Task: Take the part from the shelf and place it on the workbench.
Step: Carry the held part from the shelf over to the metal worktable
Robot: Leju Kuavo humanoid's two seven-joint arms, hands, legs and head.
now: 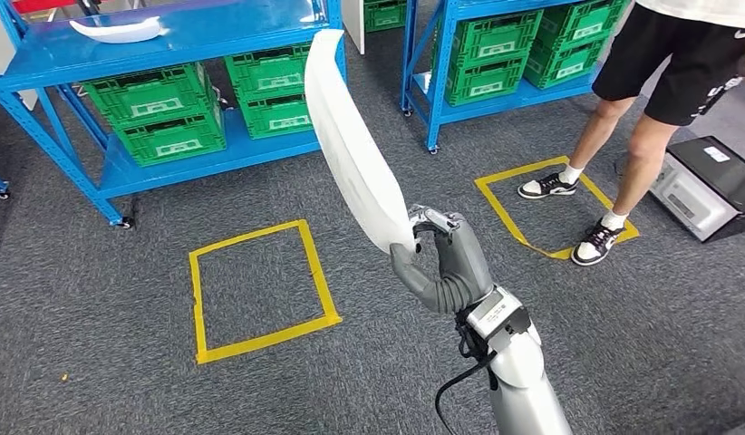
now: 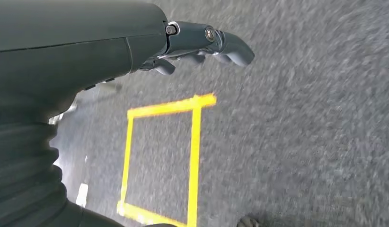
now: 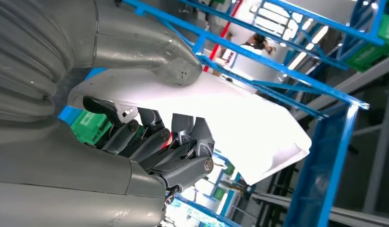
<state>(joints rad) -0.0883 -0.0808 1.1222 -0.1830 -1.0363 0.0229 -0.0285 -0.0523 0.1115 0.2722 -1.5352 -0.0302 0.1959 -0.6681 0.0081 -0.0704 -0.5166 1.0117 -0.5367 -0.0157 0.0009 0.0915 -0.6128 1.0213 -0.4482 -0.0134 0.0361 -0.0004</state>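
You see the person (image 1: 659,82) cut off above the waist by the head view's top edge, the white part (image 1: 355,145) hides some of the green crates (image 1: 274,86), and the left wrist view's carpet (image 2: 301,118) is blurred.

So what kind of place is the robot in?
Probably a factory or warehouse floor. There are blue metal shelves holding green plastic crates, and yellow tape squares marked on the grey carpet. The robot's right hand holds a long white part.
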